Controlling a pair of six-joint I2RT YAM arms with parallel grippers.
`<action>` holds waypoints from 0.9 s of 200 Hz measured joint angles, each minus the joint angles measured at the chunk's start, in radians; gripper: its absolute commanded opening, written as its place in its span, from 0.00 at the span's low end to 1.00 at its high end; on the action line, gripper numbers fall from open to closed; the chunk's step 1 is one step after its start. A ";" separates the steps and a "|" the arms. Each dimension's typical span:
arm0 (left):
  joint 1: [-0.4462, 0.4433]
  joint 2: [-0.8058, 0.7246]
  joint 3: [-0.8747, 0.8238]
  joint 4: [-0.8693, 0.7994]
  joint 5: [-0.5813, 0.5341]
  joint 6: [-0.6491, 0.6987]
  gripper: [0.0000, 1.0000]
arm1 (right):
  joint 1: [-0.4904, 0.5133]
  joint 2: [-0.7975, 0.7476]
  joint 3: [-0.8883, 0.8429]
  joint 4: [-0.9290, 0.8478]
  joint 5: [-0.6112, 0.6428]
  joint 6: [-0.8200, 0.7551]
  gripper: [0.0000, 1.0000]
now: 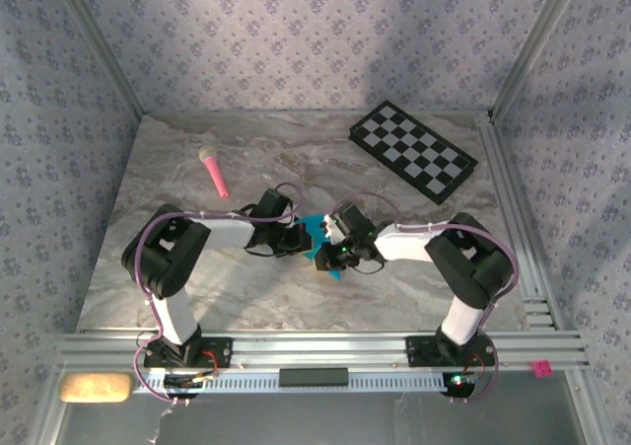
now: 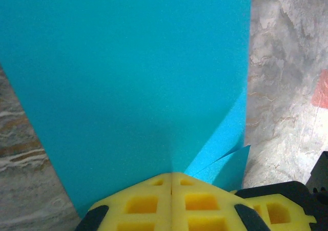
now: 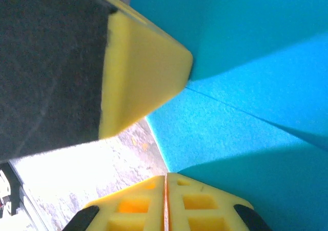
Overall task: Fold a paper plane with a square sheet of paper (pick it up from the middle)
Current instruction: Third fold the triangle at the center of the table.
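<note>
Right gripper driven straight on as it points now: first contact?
Slightly open at the square sheet of paper, the right gripper would likely meet a yellow finger of the left gripper just ahead, though depth is unclear.

Marble table point(image 1: 246, 297) — pink stick point(image 1: 214, 172), checkered board point(image 1: 413, 151) on it.

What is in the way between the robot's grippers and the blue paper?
Nothing visible. The left gripper has its fingers closed right at the square sheet of paper, seemingly pinching it; the right gripper is at the paper too, but still slightly open. The pink stick and checkered board lie farther back, well apart.
</note>
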 measured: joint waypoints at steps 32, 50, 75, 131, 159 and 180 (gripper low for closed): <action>0.000 0.001 0.001 0.000 0.000 0.001 0.02 | -0.016 -0.048 -0.057 0.007 -0.004 0.000 0.12; 0.000 0.001 0.001 0.000 0.000 0.004 0.02 | -0.025 -0.076 -0.089 0.007 -0.011 -0.001 0.13; 0.000 0.002 0.002 0.000 0.003 0.008 0.02 | -0.033 -0.113 -0.128 0.004 -0.014 -0.002 0.13; 0.000 0.005 0.004 -0.002 0.011 0.008 0.01 | -0.047 -0.205 -0.224 0.006 -0.014 -0.005 0.13; 0.000 0.005 0.005 -0.003 0.011 0.008 0.02 | -0.049 -0.241 -0.259 0.014 -0.011 -0.005 0.13; 0.000 0.005 0.008 -0.008 0.011 0.008 0.02 | -0.049 -0.271 -0.264 -0.025 0.001 -0.005 0.13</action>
